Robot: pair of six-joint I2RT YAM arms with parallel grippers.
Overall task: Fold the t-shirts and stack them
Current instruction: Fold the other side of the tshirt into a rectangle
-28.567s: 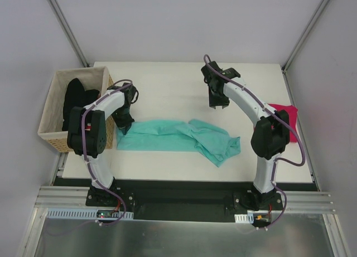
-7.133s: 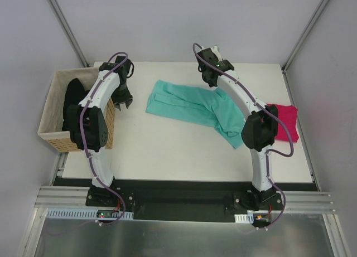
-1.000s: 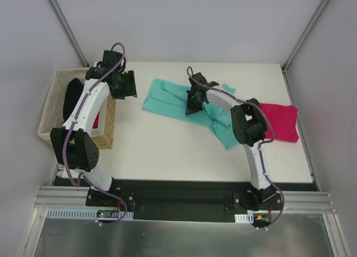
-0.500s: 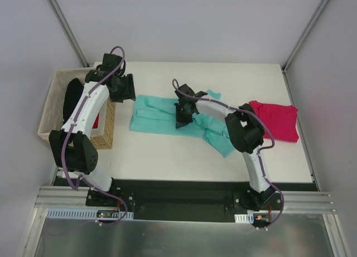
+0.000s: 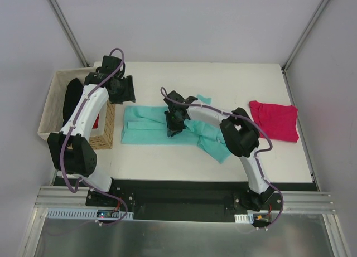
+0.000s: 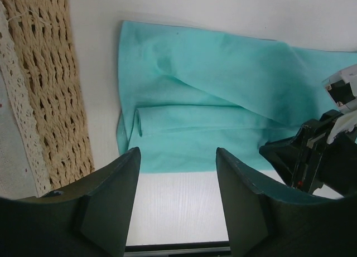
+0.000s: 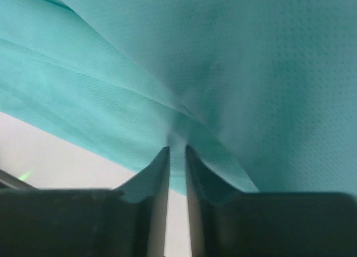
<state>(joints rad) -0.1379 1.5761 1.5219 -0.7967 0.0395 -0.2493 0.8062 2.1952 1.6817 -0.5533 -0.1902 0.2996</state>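
1. The teal t-shirt (image 5: 144, 131) lies spread across the middle-left of the surface (image 5: 156, 162). Its left end is just beside the woven basket (image 5: 107, 129), and its right end is bunched under the right arm.
2. The right jaws are down on the middle of this shirt. They stand narrow, and the wrist view shows no pucker of teal cloth drawn in at their tips.
3. The left jaws hang wide apart over the shirt's left end, holding nothing. Both fingers frame the near-left hem from above.
4. The cloth looks thin, light and limp. It lies in soft folds, with one long doubled band (image 6: 184, 116) running lengthwise, so it will probably drape and sag wherever it is unsupported.
5. It should not be fragile or slippery. The likelier trouble is a lifted layer dragging its neighbour along, or a single-point grip letting the shirt swing and crumple.
6. The best holds are probably the hem corners or a folded edge, pinched through every layer. One such hold is the free left corner (image 6: 120, 141) under the left jaws.
7. The magenta t-shirt (image 5: 274, 121) lies flat, well apart at the right edge. The black t-shirts (image 5: 72, 96) sit heaped in the basket.
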